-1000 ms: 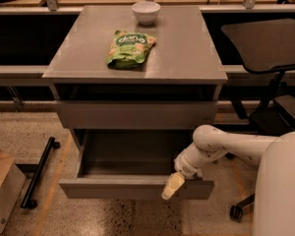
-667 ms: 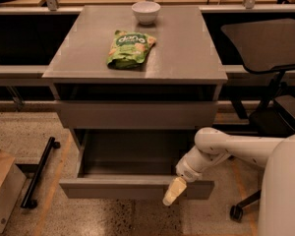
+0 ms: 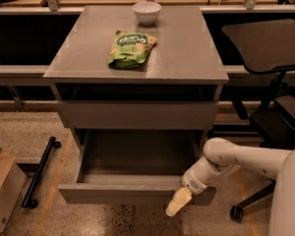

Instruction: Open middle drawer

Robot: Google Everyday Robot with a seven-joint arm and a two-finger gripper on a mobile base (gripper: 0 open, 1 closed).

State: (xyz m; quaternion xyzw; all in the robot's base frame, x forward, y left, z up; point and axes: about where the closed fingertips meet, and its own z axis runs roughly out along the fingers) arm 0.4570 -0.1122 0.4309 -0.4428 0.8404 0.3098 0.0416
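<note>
The grey cabinet [image 3: 187,53] stands in the middle of the camera view. Its top drawer [image 3: 137,114] shows a closed flat front. Below it the middle drawer [image 3: 113,194] is pulled well out toward me, and its deep grey box looks empty. The lowest drawer is hidden under it. My gripper [image 3: 179,203], cream-coloured at the end of a white arm, reaches in from the right. It sits at the right part of the middle drawer's front, over its top edge.
A green chip bag [image 3: 130,48] and a white bowl [image 3: 146,12] sit on the cabinet top. A black office chair [image 3: 265,43] stands close on the right. A black bar [image 3: 39,173] and a cardboard box [image 3: 2,191] lie on the floor at the left.
The gripper has moved a little toward me and down, and the middle drawer has slid slightly further out with it.
</note>
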